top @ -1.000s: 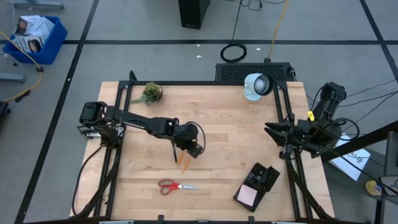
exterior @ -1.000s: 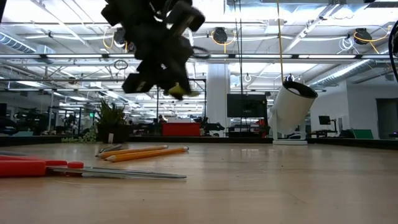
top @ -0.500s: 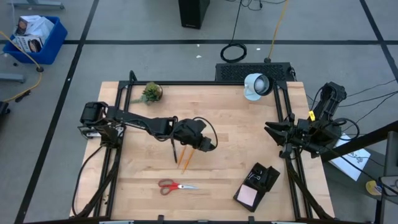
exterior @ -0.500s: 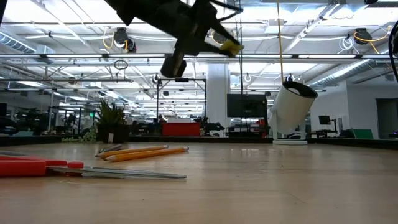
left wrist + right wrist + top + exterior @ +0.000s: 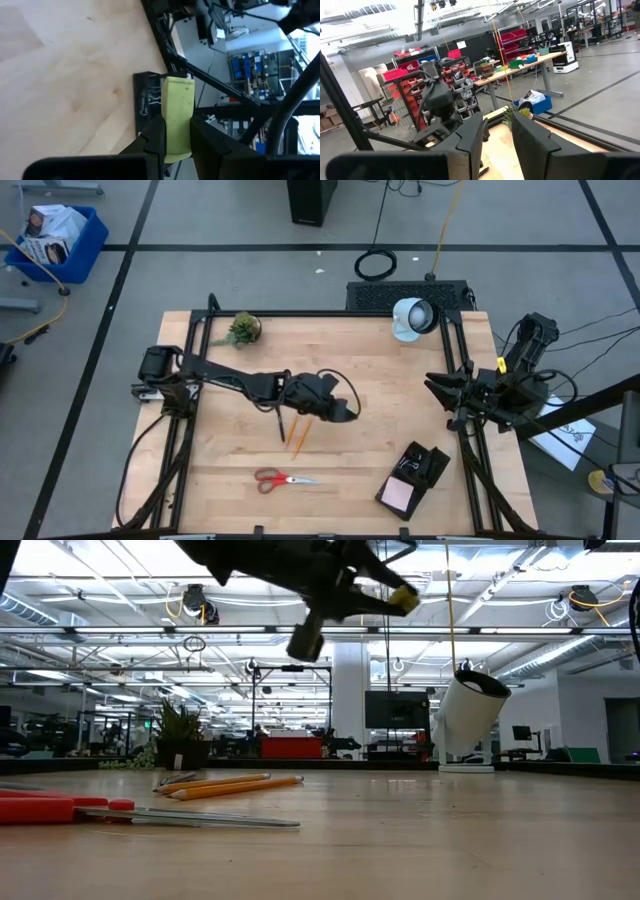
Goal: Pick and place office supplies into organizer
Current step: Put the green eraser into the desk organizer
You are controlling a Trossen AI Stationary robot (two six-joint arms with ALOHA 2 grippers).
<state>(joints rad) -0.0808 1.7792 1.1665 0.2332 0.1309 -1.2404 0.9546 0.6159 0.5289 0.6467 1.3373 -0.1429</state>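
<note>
I see the organizer near the worktop's front right, a pink sticky-note pad in one compartment; its other contents I cannot make out. Two orange pencils and one dark pen lie mid-worktop, one pair of red scissors in front. My left tool hangs above the worktop, clenched on a yellow-green block. My right tool waits at the right edge, its fingers apart, grasping nothing.

Two dark jointed arms, looping black cables, blocky black fingers.
</note>
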